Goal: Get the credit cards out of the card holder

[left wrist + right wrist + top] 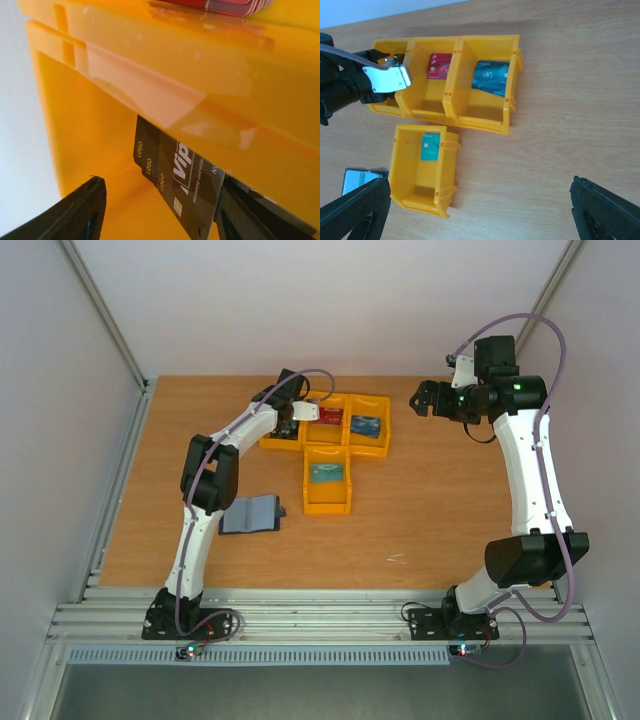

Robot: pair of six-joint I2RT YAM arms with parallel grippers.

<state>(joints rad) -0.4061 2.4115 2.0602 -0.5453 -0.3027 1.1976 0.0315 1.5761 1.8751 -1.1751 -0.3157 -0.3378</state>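
The dark navy card holder (252,515) lies open on the table, pale inside up; its corner shows in the right wrist view (357,180). My left gripper (289,426) reaches into the leftmost yellow bin (277,443). In the left wrist view the gripper (161,186) is open, and a dark "VIP" credit card (172,177) stands tilted inside the bin (95,140), close against the right finger (250,217). I cannot tell whether they touch. My right gripper (428,398) is open and empty, held high right of the bins; it also shows in the right wrist view (480,220).
Three yellow bins stand in a row with a fourth (327,490) in front. One holds a red card (439,65), one a dark teal VIP card (491,77), the front one a teal card (430,146). Bare wood lies right of the bins.
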